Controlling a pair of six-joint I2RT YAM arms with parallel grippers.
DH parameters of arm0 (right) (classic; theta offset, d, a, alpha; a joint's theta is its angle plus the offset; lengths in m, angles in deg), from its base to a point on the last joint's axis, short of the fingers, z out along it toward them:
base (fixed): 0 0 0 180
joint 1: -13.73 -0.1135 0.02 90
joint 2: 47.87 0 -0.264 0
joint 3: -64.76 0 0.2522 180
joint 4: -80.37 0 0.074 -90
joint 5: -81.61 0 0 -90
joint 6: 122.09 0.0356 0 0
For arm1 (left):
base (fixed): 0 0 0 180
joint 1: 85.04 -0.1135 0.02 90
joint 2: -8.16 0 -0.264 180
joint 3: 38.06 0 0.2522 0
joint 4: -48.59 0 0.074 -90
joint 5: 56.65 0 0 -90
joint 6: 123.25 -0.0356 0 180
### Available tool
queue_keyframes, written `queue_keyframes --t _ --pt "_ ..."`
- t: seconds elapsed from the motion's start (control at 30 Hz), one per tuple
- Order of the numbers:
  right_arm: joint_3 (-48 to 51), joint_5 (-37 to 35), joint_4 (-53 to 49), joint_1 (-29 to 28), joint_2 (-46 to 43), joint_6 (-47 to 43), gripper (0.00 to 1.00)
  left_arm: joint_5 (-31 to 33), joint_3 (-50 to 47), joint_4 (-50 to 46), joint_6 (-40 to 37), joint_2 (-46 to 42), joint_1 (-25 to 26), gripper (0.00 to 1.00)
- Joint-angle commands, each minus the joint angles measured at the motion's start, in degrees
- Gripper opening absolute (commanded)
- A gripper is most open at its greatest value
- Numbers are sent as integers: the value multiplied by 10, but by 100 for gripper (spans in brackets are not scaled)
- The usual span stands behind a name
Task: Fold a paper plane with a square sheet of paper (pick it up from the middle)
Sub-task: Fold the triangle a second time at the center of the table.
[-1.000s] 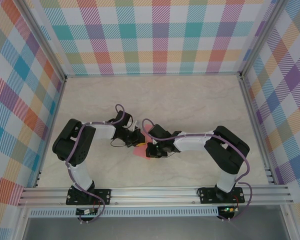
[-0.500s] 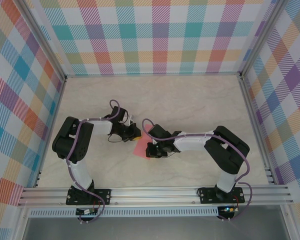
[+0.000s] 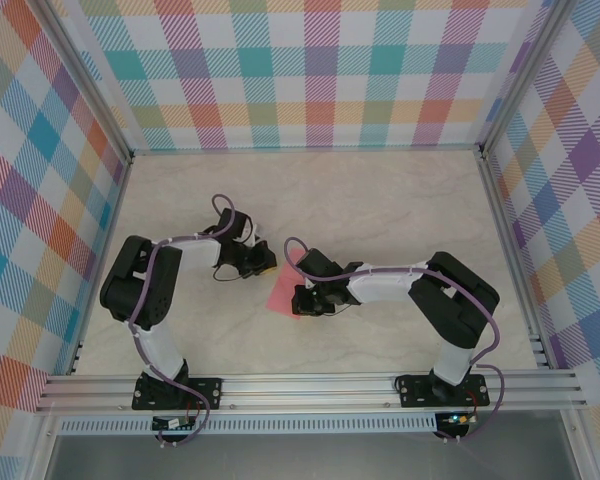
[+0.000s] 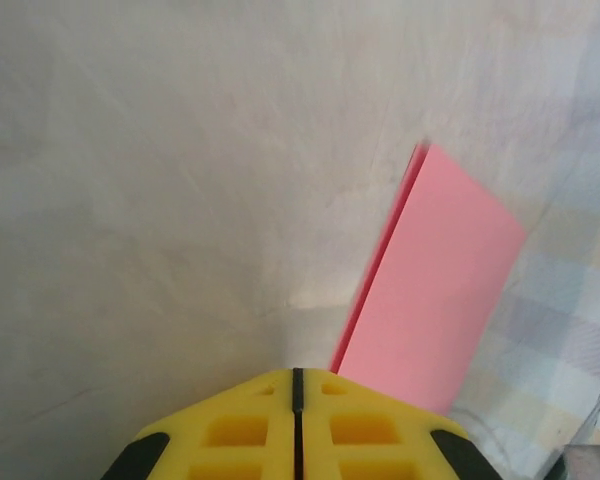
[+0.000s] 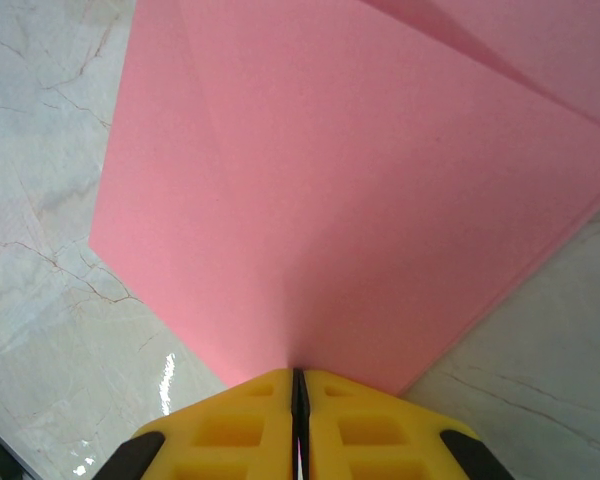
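Marble-patterned cream table (image 3: 400, 220) fills the floor of the cell, with pastel plaid walls (image 3: 320, 70) on three sides and an aluminium rail (image 3: 310, 385) along the near edge. Both arms reach in toward the middle of the table. The square sheet of paper (image 3: 280, 292) lies there, salmon pink and already creased, between the two grippers. The right gripper (image 3: 296, 300) comes at it from the right. Its yellow fingers (image 5: 370, 430) are pressed together with only a thin seam between them, and the pink sheet runs straight into that seam, so they are clamped on the paper's near edge. From the right wrist the sheet spreads away flat over the marble, with a diagonal fold line across its far right corner. The left gripper (image 3: 266, 264) sits just beside the sheet's far left edge. Its yellow fingers (image 4: 240, 430) are also fully closed, pad against pad. From the left wrist the paper shows as a folded double layer, one long edge raised, running away to the right. Its near end slips out of sight behind the right-hand fingertip. Whether that fingertip touches the paper cannot be told; nothing pink sits in the seam itself.
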Motion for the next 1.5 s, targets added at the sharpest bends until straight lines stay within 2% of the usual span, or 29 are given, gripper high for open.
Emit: queue_keyframes --t 0.0,0.23,0.4,0.63,1.13,1.27,1.47 --pt "28 -13 -108 -3 22 6 10 6 -25 27 22 -49 -12 8" --pt "3 0 -95 -3 22 3 10 -42 -87 64 44 -87 20 8" --pt "1 2 -95 -3 21 3 10 -27 -91 58 38 -70 38 8" --pt "-1 5 -96 -3 21 4 10 -41 -77 78 47 -31 47 7" --pt "1 4 -95 -3 22 4 10 -37 -77 81 44 -67 49 6" --pt "2 3 -95 -2 21 4 10 -12 -84 72 43 -76 49 6" --pt "3 2 -95 -3 22 5 10 63 -97 58 47 -112 49 6"
